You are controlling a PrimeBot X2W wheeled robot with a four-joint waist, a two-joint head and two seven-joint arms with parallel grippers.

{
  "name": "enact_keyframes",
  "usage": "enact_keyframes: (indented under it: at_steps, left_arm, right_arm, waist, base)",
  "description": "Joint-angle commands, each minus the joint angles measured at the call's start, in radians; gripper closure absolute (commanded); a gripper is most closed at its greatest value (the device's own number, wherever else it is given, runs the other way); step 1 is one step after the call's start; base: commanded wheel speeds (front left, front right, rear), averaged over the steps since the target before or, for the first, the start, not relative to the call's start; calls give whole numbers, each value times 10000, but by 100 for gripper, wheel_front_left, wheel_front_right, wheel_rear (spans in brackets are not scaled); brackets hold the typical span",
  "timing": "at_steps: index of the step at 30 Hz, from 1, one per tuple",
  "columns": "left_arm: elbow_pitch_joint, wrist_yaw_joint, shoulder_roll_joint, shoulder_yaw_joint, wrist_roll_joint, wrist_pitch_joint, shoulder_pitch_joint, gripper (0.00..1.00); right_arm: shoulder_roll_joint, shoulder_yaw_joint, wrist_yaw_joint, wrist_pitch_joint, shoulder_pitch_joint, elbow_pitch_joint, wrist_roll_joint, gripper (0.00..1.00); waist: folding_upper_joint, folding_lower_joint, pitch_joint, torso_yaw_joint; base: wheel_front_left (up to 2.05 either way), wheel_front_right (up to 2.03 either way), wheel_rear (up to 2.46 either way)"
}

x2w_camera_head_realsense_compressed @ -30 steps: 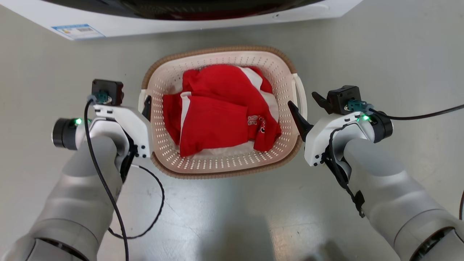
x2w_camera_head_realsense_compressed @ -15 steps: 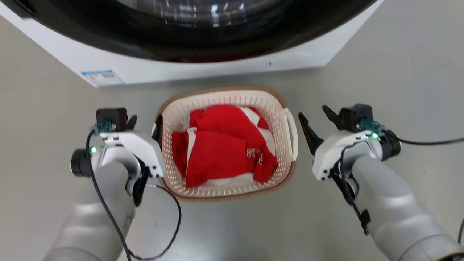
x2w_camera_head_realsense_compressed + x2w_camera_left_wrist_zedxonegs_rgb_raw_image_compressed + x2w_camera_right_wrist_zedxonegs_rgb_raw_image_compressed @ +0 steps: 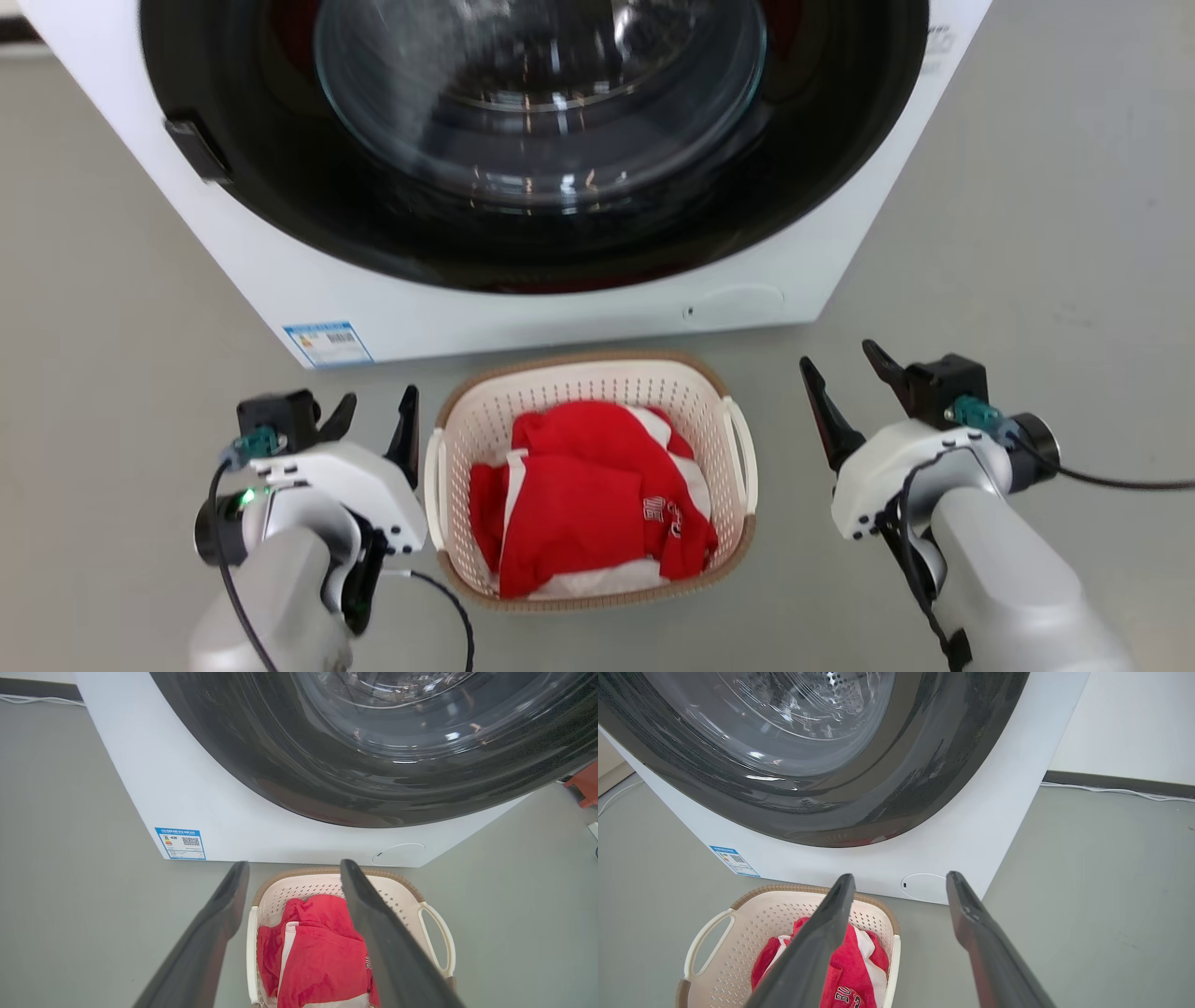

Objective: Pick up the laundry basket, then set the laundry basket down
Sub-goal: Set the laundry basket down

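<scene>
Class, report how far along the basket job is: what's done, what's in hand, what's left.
Done: the laundry basket rests on the floor before the washing machine. In hand: nothing; the left gripper and right gripper flank it, both open, gripping neither handle. Left: unclear, since these views cannot show whether the lift already happened.

Garment [image 3: 579, 509] hides laundry basket [image 3: 569, 387] floor; washing machine [image 3: 560, 313] top cropped; label [image 3: 327, 343] unreadable.

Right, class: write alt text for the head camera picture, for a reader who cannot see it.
A small cream laundry basket holding red clothing sits on the grey floor in front of a white washing machine with a round dark door. The robot's left gripper and right gripper, both open and empty, flank the basket, one on each side.
</scene>
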Motion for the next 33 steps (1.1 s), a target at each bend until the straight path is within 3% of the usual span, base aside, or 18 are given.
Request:
enact_keyframes:
  at_steps: [1,13,23,33]
  left_arm:
    - [-423,96,255,484,263,-106,277,0]
    - [-2437,31,119,2098,1386,-106,1992,0]
    - [-3771,-79,-216,3147,2172,-106,3592,0]
    - [-4524,-261,-517,4074,2749,-106,4524,0]
  right_arm:
    - [120,-6,60,-135,342,-432,-300,0]
    - [73,-922,60,-135,1955,-2860,-1253,0]
    - [100,-1427,60,-135,3577,-4785,-1233,0]
    - [67,-1747,60,-135,4517,-5599,-1332,0]
  waist:
    - [0,0,-537,90]
    - [0,0,-1730,301]
    - [0,0,-2463,311]
    - [0,0,-2753,236]
  base:
    - [0,0,0]
    - [0,0,0]
    - [0,0,0]
    - [0,0,0]
